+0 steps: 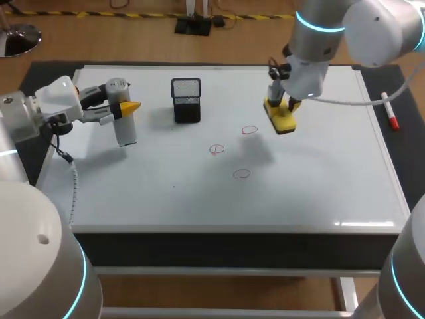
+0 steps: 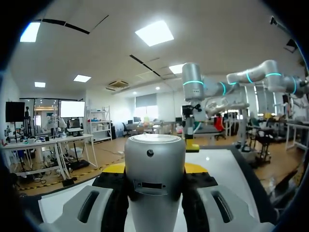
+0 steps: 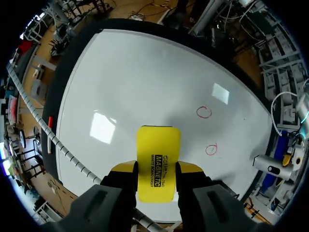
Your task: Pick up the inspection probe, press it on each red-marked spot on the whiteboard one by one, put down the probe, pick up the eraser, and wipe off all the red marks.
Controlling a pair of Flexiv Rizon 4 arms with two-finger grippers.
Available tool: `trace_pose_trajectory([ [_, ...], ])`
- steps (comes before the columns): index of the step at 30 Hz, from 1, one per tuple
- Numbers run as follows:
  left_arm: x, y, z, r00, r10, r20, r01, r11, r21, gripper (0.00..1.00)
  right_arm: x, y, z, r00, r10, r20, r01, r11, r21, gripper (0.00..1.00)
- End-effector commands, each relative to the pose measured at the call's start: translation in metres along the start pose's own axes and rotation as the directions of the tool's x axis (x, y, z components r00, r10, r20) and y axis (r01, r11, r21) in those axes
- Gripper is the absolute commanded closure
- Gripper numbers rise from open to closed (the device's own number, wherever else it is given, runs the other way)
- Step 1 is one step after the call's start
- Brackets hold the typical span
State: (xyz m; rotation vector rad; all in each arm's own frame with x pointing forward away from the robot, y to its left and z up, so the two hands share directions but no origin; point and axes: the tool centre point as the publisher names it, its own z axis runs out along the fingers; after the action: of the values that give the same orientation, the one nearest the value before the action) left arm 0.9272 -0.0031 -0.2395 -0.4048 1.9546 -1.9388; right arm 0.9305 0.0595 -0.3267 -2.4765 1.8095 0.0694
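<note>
Probe (image 1: 125,126) is clamped in my left fingers (image 1: 131,106) at the left end of the whiteboard (image 1: 319,173). Left wrist view agrees: the grey barrel of the probe (image 2: 154,159) sits pinched from both sides between the left fingers (image 2: 113,168). Yellow eraser (image 1: 283,121) is gripped by my right fingers (image 1: 294,104) toward the board's back right. Right wrist view shows the eraser (image 3: 158,150) squeezed between the right fingers (image 3: 189,168), facing the whiteboard (image 3: 145,82). It is held clear of the surface. Three red circles sit unwiped mid-board: first mark (image 1: 249,130) just beside the eraser, second mark (image 1: 217,149) further left, third mark (image 1: 242,174) nearer the front edge. Black mesh cup (image 1: 186,100) stands between probe and eraser. Red marker (image 1: 390,113) lies on the bench (image 1: 406,159) off the board's right edge.
</note>
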Motion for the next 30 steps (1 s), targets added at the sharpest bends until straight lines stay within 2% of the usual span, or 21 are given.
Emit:
trace_pose_trajectory([
  [1, 0.0, -0.001, 0.0, 1.0, 0.002, 0.002, -0.002, 1.0, 0.002, 1.0, -0.028, 0.004, 0.0, 1.0, -0.014, -0.028, 0.015, 1.0, 0.013, 1.0],
  [9, 0.0, -0.001, 0.0, 1.0, 0.002, 0.002, -0.002, 1.0, 0.002, 1.0, -0.083, -0.002, 0.016, 0.997, -0.024, -0.069, 0.024, 1.0, -0.005, 1.0],
  [14, 0.0, -0.001, 0.0, 1.0, 0.002, 0.002, -0.002, 1.0, 0.002, 1.0, -0.111, -0.007, 0.033, 0.997, -0.034, -0.062, 0.031, 0.998, -0.051, 1.0],
  [25, 0.0, -0.001, 0.0, 1.0, 0.002, 0.002, -0.002, 1.0, 0.002, 1.0, -0.155, -0.016, 0.06, 0.996, 0.041, -0.083, -0.048, 0.995, -0.083, 1.0],
  [30, 0.0, -0.001, 0.0, 1.0, 0.002, 0.002, -0.002, 1.0, 0.002, 1.0, -0.165, -0.019, 0.066, 0.997, 0.055, -0.05, -0.06, 0.994, -0.09, 1.0],
])
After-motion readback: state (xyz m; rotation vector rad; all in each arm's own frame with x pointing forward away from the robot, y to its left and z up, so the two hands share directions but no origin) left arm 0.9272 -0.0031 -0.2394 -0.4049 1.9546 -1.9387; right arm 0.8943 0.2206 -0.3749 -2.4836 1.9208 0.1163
